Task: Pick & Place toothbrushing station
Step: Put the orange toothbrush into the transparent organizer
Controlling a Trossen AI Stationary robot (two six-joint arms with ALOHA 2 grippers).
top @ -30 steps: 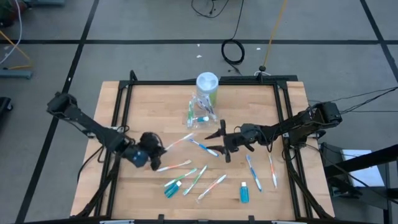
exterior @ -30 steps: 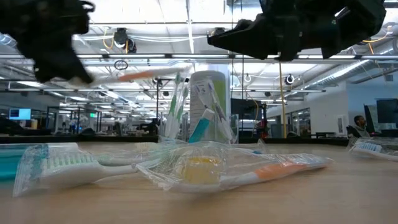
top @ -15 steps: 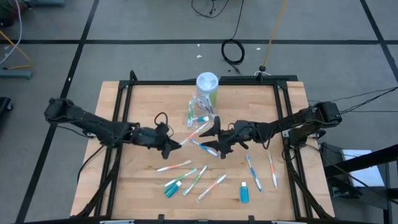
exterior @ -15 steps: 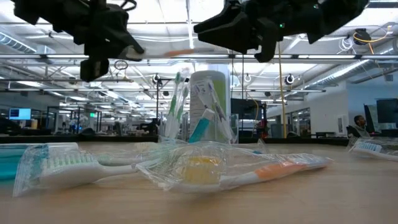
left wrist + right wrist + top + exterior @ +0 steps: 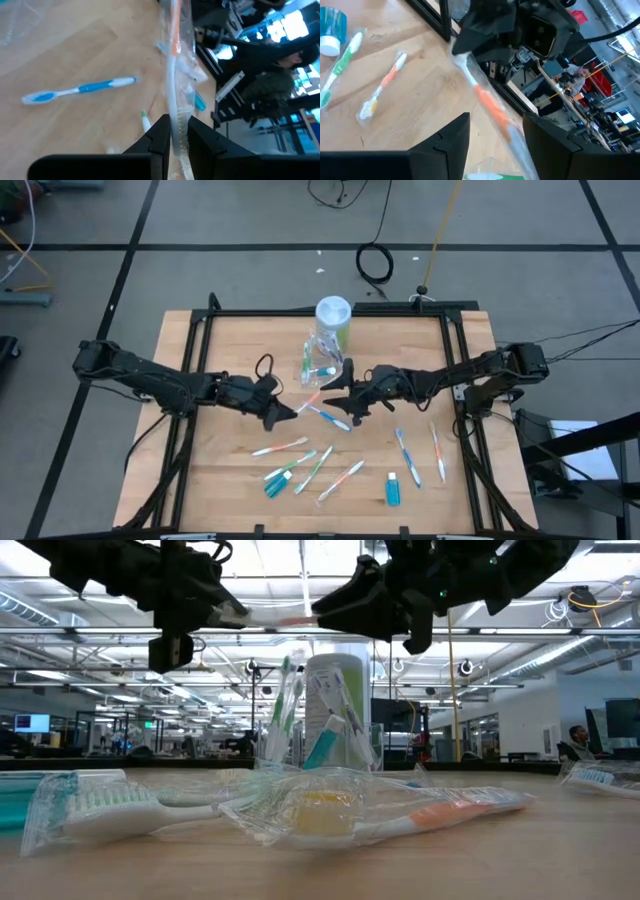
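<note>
Reaching in from the table's left edge, the left gripper [image 5: 274, 406] hangs above the middle of the table [image 5: 230, 345], its fingers pressed onto the bristled head end of an orange-and-white toothbrush [image 5: 309, 395] in a clear wrapper. The left wrist view shows the brush [image 5: 174, 75] running straight out from between the two fingers. It is held in the air, pointing toward the right arm; the low view confirms it is well clear of the wood.

Just beside its free end waits the right gripper [image 5: 338, 383], fingers spread, with the orange part of the brush [image 5: 492, 109] lying between them but not yet gripped.

This reads as a hand-over in mid-air: the step in hand is passing the brush from left to right, probably so it can go into the clear cup [image 5: 322, 360] near the back edge, which already holds a few brushes, with a green-and-white container [image 5: 333, 320] standing just behind it.

Next, the right fingers should close on the orange section before the left lets go; releasing early would drop the brush, and the slippery wrapper may let it twist.

Toward the front edge, loose toothbrushes [image 5: 303, 468] lie scattered, with a blue tube [image 5: 392, 489] near the front right, still to be handled.
</note>
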